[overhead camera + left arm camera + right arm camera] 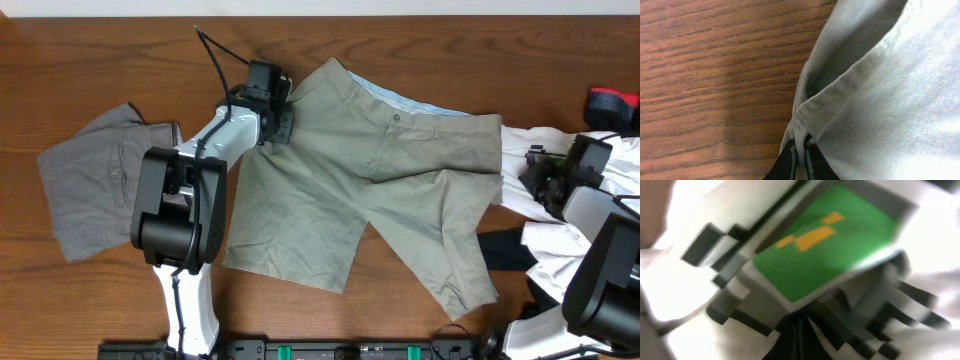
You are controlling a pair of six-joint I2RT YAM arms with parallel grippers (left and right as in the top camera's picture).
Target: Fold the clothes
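The khaki-beige shorts [380, 190] lie spread across the middle of the table, waistband at the far side with a pale blue lining showing. My left gripper [283, 112] is at their far left waist corner, shut on a fold of the khaki cloth [801, 131]. The darker grey shorts [95, 185] lie folded at the left. My right gripper [535, 170] is at the right edge over a white garment [600, 220]; its fingers [799, 339] are closed on the cloth by a green and black print [825, 245].
A pile of clothes lies at the right: the white printed garment, a black piece [505, 250] and a red and black item [612, 105] at the far right. Bare wooden table [120, 60] shows at the far left.
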